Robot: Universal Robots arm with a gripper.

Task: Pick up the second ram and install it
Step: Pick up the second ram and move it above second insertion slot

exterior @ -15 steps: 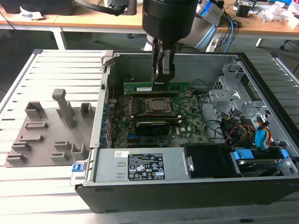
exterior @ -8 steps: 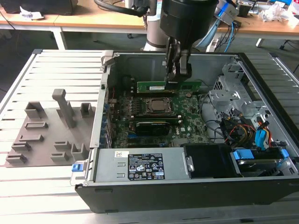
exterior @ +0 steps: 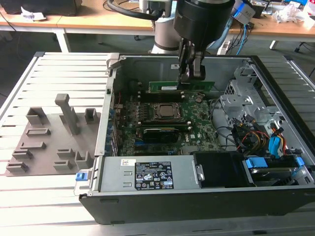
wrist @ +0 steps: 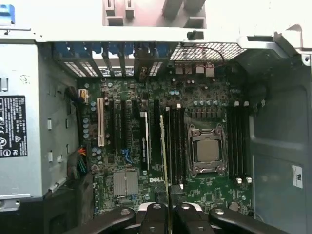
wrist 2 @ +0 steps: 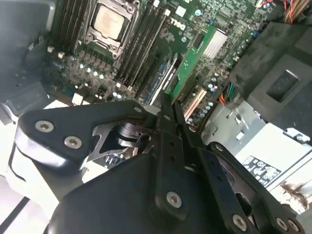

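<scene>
1. The slatted metal tabletop [exterior: 59, 73] carries everything. In the exterior view an open computer case [exterior: 172, 204] lies on it, taking up the frame from the centre out to three o'clock.
2. At nine o'clock of the case, a grey fixture tray [exterior: 49, 147] with raised blocks rests on the tabletop, just beside the case wall.
3. The arm [exterior: 202, 19] hangs into the case from twelve o'clock.
4. The green motherboard [exterior: 197, 123] covers the case floor. The grey power supply [exterior: 147, 172] sits at six o'clock of it, along the near wall.
5. The tool [exterior: 191, 76] is clenched on the second ram [exterior: 167, 87], pinching its upper edge near the stick's middle. In the first wrist view the second ram [wrist: 163, 146] shows edge-on, running out from between the tool [wrist: 168, 207] fingers. In the second wrist view the second ram [wrist 2: 192, 63] extends beyond the tool [wrist 2: 168, 105].
6. The second ram stands on edge, level, over the memory slots at twelve o'clock of the CPU socket [exterior: 167, 112]. Whether it is seated in a slot I cannot tell.
</scene>
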